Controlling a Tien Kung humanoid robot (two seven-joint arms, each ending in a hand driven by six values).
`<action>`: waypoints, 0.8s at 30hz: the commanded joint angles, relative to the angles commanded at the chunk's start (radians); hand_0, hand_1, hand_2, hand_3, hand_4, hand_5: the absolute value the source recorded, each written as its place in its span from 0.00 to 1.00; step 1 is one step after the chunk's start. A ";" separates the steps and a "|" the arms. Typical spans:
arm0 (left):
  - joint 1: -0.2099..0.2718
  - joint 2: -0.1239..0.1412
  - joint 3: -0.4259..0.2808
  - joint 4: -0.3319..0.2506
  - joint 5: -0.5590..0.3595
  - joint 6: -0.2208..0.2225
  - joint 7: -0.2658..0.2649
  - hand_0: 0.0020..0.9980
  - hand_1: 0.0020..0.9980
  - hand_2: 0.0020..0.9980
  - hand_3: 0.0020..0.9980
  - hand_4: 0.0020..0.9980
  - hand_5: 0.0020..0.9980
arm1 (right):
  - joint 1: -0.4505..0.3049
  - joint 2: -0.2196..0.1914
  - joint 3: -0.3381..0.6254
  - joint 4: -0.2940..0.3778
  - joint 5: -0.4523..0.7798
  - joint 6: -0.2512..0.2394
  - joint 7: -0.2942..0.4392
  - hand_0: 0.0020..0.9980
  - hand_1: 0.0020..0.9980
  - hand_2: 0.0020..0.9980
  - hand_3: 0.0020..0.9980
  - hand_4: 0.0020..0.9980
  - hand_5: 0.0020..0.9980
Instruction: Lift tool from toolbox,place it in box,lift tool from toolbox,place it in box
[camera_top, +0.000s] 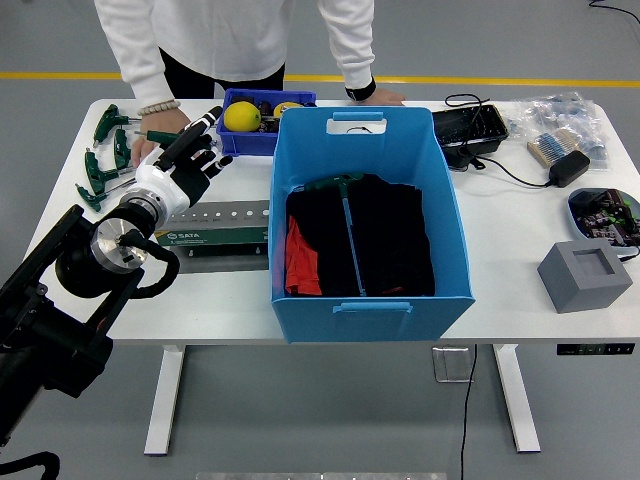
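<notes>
Standing mid-table, blue box (366, 215) nearly fills the table's depth; white table (520, 260) with scattered items lies to its right. T-handle tool (345, 215) lies inside on dark cloth. Left of box: green toolbox (215, 232); left hand (185, 165), fingers closed on a green tool, above it; more green tools (105, 160) beyond; a person's hand (150, 145) among them.

Box (368, 215) mid-tabletop (500, 270), T-handle tool (347, 215) inside. Toolbox (215, 232) just left of box. Small bin (262, 125) behind, touching box. More tools (105, 160) far left.
</notes>
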 joint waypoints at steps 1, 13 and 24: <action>-0.005 0.001 0.006 -0.007 0.022 -0.017 0.010 0.17 0.06 0.14 0.20 0.66 0.25 | 0.000 0.000 -0.001 0.000 0.000 0.000 0.000 0.68 0.66 0.73 0.58 0.78 0.69; -0.110 0.003 0.142 0.004 0.205 -0.134 0.089 0.16 0.06 0.13 0.21 0.65 0.27 | 0.003 -0.003 -0.009 0.000 0.006 0.000 0.000 0.68 0.66 0.73 0.58 0.78 0.69; -0.295 -0.061 0.437 0.193 0.427 -0.181 0.121 0.17 0.06 0.13 0.21 0.66 0.27 | 0.015 -0.008 -0.029 0.000 0.023 0.001 0.002 0.68 0.66 0.73 0.58 0.78 0.69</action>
